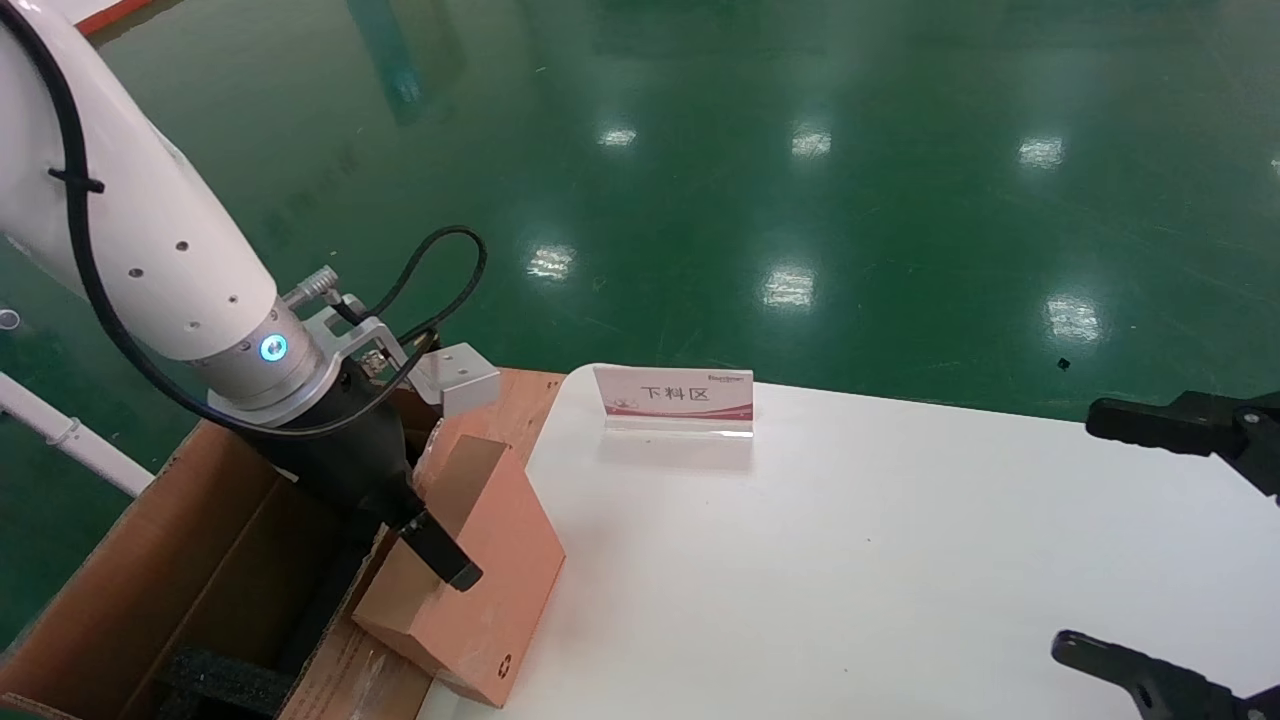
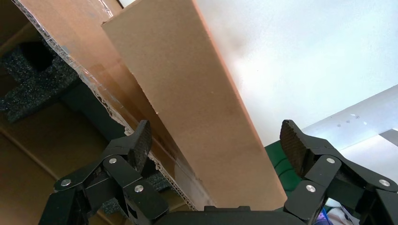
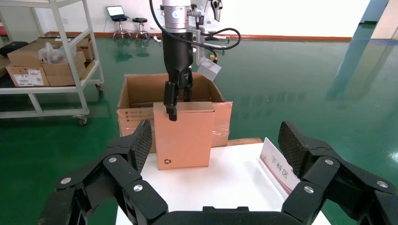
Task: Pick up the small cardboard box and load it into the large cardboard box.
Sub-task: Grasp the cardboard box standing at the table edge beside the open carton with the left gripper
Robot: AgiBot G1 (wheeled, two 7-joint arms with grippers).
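not yet gripping the plain pinkish-brown small cardboard box (image 1: 478, 570) at the white tabletop's (image 1: 850, 560) left edge, the left gripper (image 1: 425, 535) is open across its top. next, judging by this, it must be gripped and lifted over the flap into the big brown corrugated large cardboard box (image 1: 160, 570) beyond that edge. the right gripper (image 3: 213, 154) hangs open near the right edge.
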